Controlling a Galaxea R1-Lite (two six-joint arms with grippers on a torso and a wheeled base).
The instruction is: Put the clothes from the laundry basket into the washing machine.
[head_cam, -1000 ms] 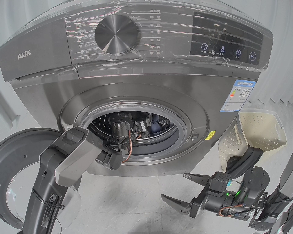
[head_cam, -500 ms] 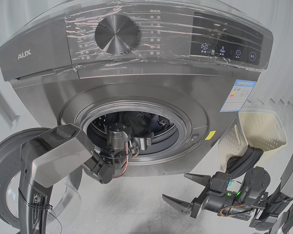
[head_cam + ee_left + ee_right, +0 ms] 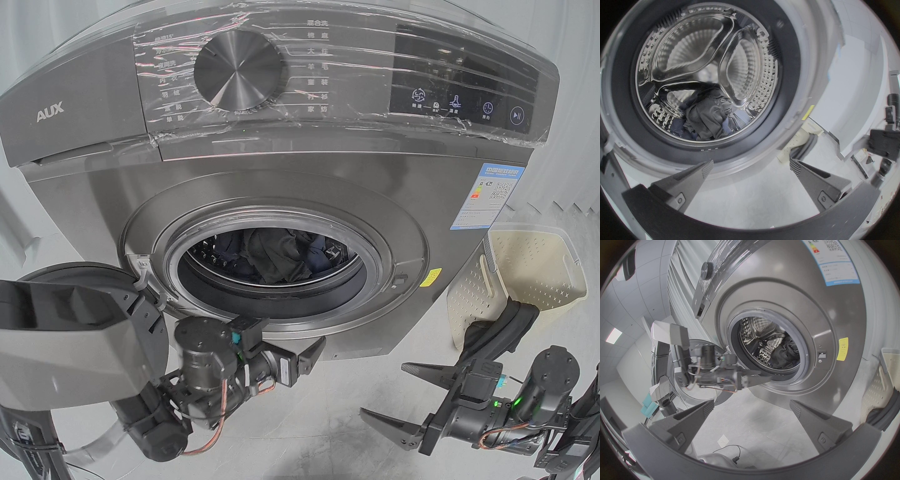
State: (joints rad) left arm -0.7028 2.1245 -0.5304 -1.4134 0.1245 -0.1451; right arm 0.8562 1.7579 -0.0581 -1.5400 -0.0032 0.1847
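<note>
Out of the drum comes the left gripper [image 3: 750,163]: a second ago it reached through the door opening of the washing machine [image 3: 281,181]; now it hangs outside, below the opening's lower rim and above the floor [image 3: 325,425]. Its fingers stand wide apart with nothing between them. The right gripper [image 3: 385,390] has shifted slightly to the robot's right. It sits low over the floor in front of the machine's right side, its fingers also spread and empty, well apart from the left one.

Dark clothes [image 3: 275,253] lie in a loose heap at the bottom of the steel drum [image 3: 693,47], where the arm covered them before; a black piece rests on top of dark blue cloth. The round door [image 3: 81,270] stands open on the machine's left, partly behind the left arm.

The cream laundry basket [image 3: 537,269] stands upright beside the machine's right front corner, its opening facing up. A dark garment [image 3: 500,331] hangs over its edge.
</note>
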